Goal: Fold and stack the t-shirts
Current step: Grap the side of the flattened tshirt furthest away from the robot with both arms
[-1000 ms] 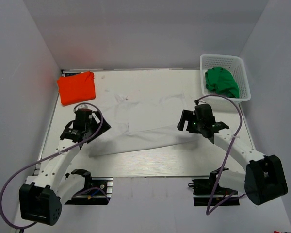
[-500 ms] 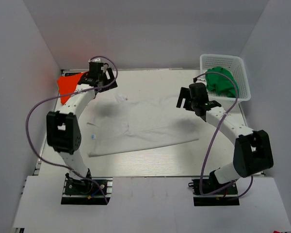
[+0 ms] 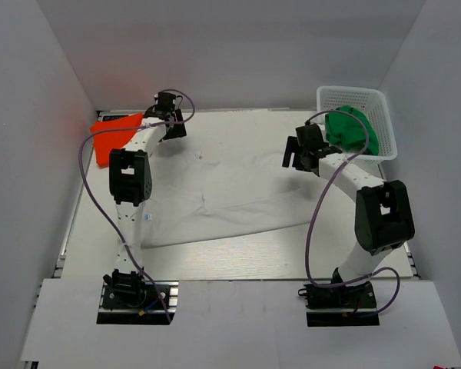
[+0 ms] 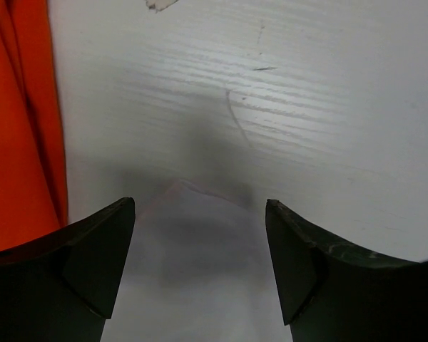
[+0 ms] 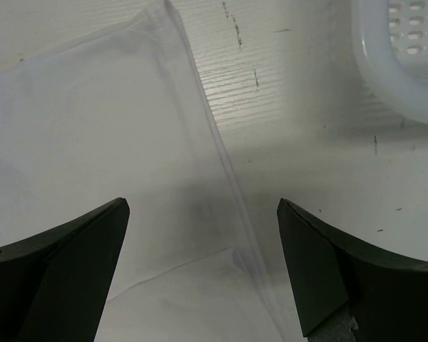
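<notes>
**Both tools spread over the far corners of the white t-shirt**

The white t-shirt (image 3: pixel 223 196) lies spread flat across the middle of the counter (image 3: pixel 276 257), its lower hem slanting toward the near edge. The orange t-shirt (image 3: pixel 111 131) sits folded at the far left corner of the counter, partly hidden by the left arm. The green t-shirt (image 3: pixel 352 129) is bunched inside the white lattice basket (image 3: pixel 384 127) at the far right corner.

The left tool (image 3: pixel 171 127) reaches to the far left part of the counter, just beside the orange t-shirt. In the left wrist view its fingers (image 4: pixel 93 263) stand apart with nothing between them; a pointed corner of the white t-shirt (image 4: pixel 200 271) lies on the counter below the gap, and the orange cloth (image 4: pixel 18 121) runs along the left edge of that view. Whether the fingers touch the cloth cannot be told.

The right tool (image 3: pixel 300 152) hangs over the far right part of the white t-shirt, near the basket. In the right wrist view its fingers (image 5: pixel 71 263) are wide apart and empty; a hemmed edge of the white t-shirt (image 5: pixel 207 121) runs diagonally between them, and the basket's rim (image 5: pixel 385 64) shows at the upper right, apart from the cloth.
</notes>
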Motion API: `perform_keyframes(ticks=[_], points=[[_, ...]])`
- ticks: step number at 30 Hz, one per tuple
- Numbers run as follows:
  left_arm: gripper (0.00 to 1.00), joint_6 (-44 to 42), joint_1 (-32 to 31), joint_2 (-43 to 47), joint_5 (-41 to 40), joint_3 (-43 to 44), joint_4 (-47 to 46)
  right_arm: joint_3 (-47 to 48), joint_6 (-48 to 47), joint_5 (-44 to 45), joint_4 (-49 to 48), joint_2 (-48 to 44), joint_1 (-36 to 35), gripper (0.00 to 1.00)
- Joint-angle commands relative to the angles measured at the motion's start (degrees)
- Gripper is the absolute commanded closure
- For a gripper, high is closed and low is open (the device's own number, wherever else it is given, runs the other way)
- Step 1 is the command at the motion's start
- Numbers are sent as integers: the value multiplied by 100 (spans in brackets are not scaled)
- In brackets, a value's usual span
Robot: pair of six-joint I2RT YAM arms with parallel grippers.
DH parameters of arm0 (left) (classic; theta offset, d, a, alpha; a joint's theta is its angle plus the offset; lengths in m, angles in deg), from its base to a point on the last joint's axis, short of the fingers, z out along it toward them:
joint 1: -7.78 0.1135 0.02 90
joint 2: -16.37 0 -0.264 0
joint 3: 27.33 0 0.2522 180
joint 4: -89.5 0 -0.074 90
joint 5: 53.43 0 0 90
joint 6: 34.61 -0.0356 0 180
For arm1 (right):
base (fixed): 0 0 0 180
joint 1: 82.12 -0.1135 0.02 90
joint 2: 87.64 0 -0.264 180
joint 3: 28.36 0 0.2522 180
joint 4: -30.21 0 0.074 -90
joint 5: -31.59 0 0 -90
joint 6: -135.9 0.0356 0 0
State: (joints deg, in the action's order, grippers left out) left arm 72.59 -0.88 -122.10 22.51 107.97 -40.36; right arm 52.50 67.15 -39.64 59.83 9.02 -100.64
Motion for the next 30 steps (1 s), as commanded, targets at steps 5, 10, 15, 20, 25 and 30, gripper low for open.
perform_keyframes(ticks=[5,10,15,20,25,30], points=[[24,-93,128,339,264,-587,-193,462,-104,312,251,326,183,10],[42,-171,128,339,422,-965,-350,630,-183,400,418,450,296,10],[64,-172,128,49,536,-632,-166,726,-253,154,348,599,332,10],[100,-234,128,119,694,-709,-219,1427,-245,101,348,1310,341,10],[100,-357,128,417,914,-999,-508,2210,-271,-127,225,1899,341,10],[100,-357,128,541,1081,-1194,-632,2729,-218,-189,-47,2523,341,10]])
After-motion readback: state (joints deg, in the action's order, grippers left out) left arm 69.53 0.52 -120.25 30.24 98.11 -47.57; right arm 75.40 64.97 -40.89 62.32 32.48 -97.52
